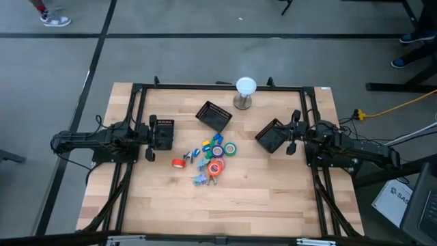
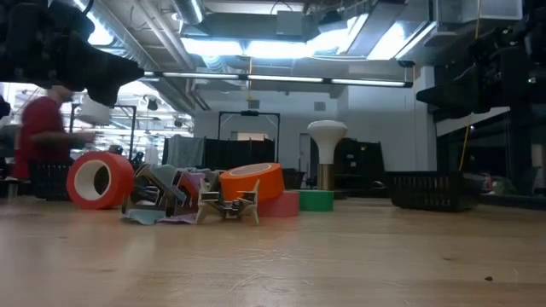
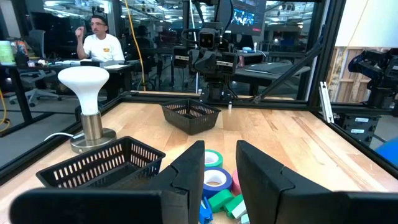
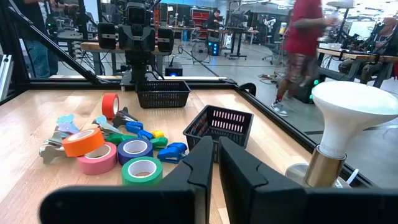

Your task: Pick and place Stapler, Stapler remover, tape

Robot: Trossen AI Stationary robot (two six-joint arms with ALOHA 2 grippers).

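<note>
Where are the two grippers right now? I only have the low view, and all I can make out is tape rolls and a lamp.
Observer: From above, the left gripper hangs at the left side of the table and the right gripper at the right, both away from the pile.
Operator: How many baskets? I see one.
Observer: Three black baskets: one by the left gripper, one back centre, one by the right gripper.
Operator: Is the red roll in the pile?
Observer: No, the red tape roll sits apart, on the left arm's side.
</note>
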